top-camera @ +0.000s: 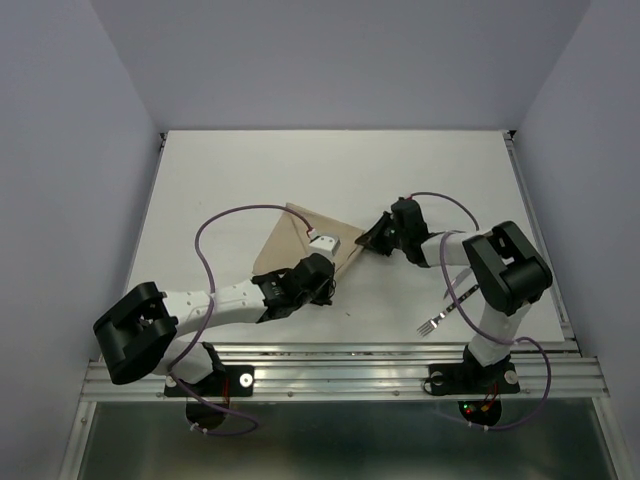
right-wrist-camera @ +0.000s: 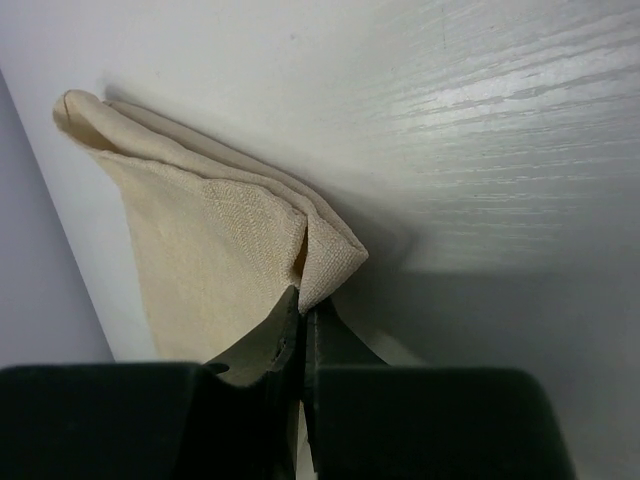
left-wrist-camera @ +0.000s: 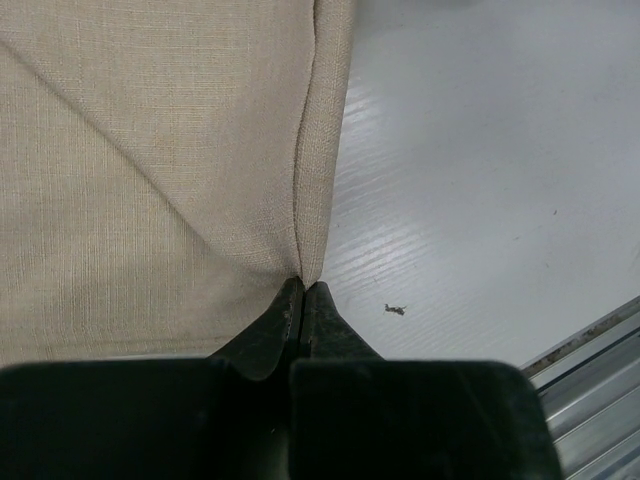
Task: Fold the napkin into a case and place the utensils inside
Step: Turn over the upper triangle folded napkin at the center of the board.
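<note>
The beige napkin (top-camera: 295, 240) lies folded into a layered rough rectangle in the middle of the white table. My left gripper (top-camera: 325, 275) is at its near right edge. In the left wrist view the left gripper (left-wrist-camera: 302, 285) is shut on a hemmed fold of the napkin (left-wrist-camera: 150, 150). My right gripper (top-camera: 372, 240) is at the cloth's right corner. There the right gripper (right-wrist-camera: 303, 300) is shut on the doubled corner of the napkin (right-wrist-camera: 210, 240), raised slightly off the table. One of the utensils, a fork (top-camera: 437, 321), lies near the right arm's base.
A metal rail (top-camera: 340, 365) runs along the table's near edge and shows in the left wrist view as the rail (left-wrist-camera: 590, 360). A small dark speck (left-wrist-camera: 395, 309) lies on the table beside the left fingers. Walls close in the table on three sides.
</note>
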Motion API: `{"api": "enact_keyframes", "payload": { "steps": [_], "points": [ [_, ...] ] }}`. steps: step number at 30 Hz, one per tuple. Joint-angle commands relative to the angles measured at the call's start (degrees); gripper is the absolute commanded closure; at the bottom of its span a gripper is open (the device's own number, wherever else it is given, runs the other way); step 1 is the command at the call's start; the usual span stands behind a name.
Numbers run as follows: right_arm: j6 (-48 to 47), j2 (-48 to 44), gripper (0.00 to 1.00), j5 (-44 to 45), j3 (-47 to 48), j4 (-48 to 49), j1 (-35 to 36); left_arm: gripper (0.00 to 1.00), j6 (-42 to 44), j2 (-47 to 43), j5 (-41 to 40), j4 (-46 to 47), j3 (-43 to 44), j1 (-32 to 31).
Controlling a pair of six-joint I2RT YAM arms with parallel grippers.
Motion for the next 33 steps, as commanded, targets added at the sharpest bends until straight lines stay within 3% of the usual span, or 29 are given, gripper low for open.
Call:
{"api": "enact_keyframes", "payload": {
  "steps": [1,8,18,24,33],
  "points": [
    [-1.6,-5.09,0.99,3.08,-1.17,-1.77,0.52,1.0,-0.15,-2.15,-0.2,-0.34,0.01,-0.1],
    [-3.26,-14.83,0.99,8.69,-2.58,-6.95,0.52,1.0,-0.15,-2.59,1.13,-6.39,5.72,-0.28],
    [-9.07,-30.74,0.99,15.91,3.75,-21.27,0.52,1.0,1.17,-2.94,-0.54,-22.21,23.63,-0.72],
    [-10.38,-39.46,0.99,19.6,5.5,-27.6,0.52,1.0,1.87,-5.22,2.18,-26.97,29.28,-1.77],
    [-12.76,-54.22,0.99,28.13,8.93,-43.51,0.52,1.0,-0.85,-2.78,1.48,-31.54,37.97,-12.49]
  ]
}}
